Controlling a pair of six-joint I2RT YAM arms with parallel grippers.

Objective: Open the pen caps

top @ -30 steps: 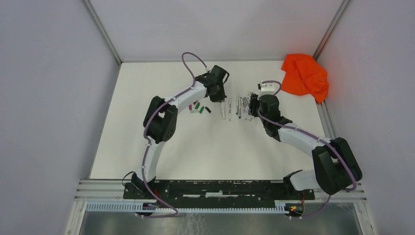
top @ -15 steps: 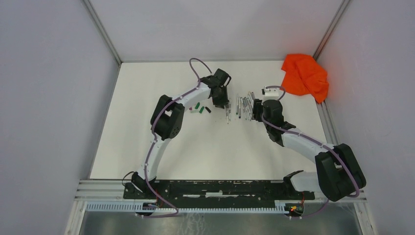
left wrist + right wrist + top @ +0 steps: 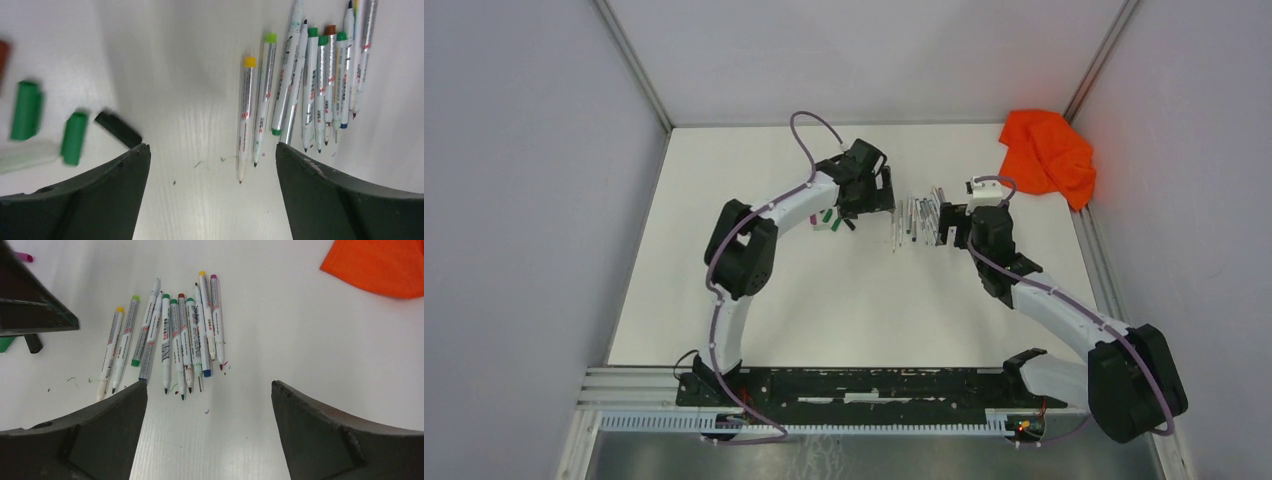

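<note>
Jaws of left gripper (image 3: pixel 207 167) and right gripper (image 3: pixel 210 402) are spread. Pen caps (image 3: pixel 75 137) are strewn left of the pen row (image 3: pixel 175 335), which is laid lengthwise toward the right gripper, judged nearer.

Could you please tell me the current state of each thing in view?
pens: lying side by side, most tips bare.
green caps: off, lying loose.
black cap: off, lying loose.
orange cloth: crumpled in the far right corner.
left gripper: open, empty.
right gripper: open, empty.
</note>
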